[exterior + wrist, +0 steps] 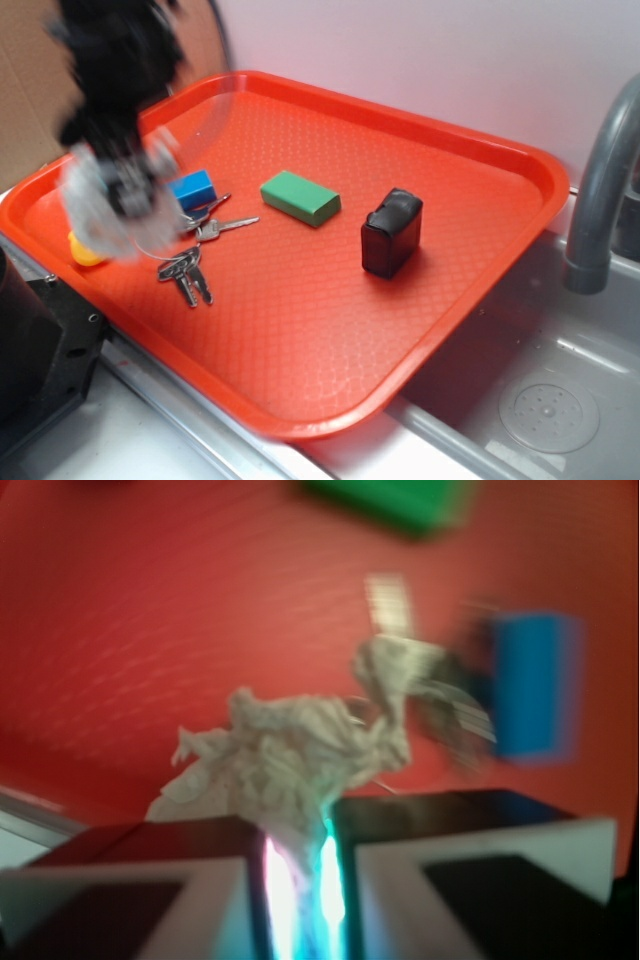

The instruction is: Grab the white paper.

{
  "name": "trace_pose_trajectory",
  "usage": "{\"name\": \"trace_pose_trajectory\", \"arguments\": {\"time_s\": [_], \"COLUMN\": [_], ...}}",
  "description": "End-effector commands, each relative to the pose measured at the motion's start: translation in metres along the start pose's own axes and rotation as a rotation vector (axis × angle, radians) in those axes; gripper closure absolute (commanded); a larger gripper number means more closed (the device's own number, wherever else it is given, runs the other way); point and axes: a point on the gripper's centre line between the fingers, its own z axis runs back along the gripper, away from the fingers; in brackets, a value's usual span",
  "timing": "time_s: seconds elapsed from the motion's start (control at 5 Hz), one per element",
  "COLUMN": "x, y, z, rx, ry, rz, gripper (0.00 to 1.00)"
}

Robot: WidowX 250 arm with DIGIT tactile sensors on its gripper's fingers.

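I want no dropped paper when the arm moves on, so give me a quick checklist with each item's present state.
1. White paper between the end effector fingers: ok, pinched in the wrist view.
2. Paper off the red tray: ok, lifted.
3. Keys free of the paper: cannot tell; they lie close by.
4. Blue block untouched: ok.
5. Green block and black object away from the arm: ok.

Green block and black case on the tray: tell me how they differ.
The green block is flat, lying low with sharp edges; the black case stands taller, with rounded corners. The green block sits nearer the keys, the black case nearer the sink side. Both rest untouched on the orange tray.
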Motion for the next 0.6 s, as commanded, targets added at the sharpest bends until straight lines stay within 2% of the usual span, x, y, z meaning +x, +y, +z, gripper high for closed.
{"name": "trace_pose_trajectory", "arguments": {"time_s": [0.0,0.2,0.4], "x": [-0.012,-0.007,-0.005], "y": [0.019,0.026,0.029], "z": [0.092,0.113,0.113], "rx": [0.060,0.077,0.087], "ry": [-0.113,-0.179,-0.189], "rz": [0.347,0.382,0.410], "gripper": [1.00,1.00,1.00]}}
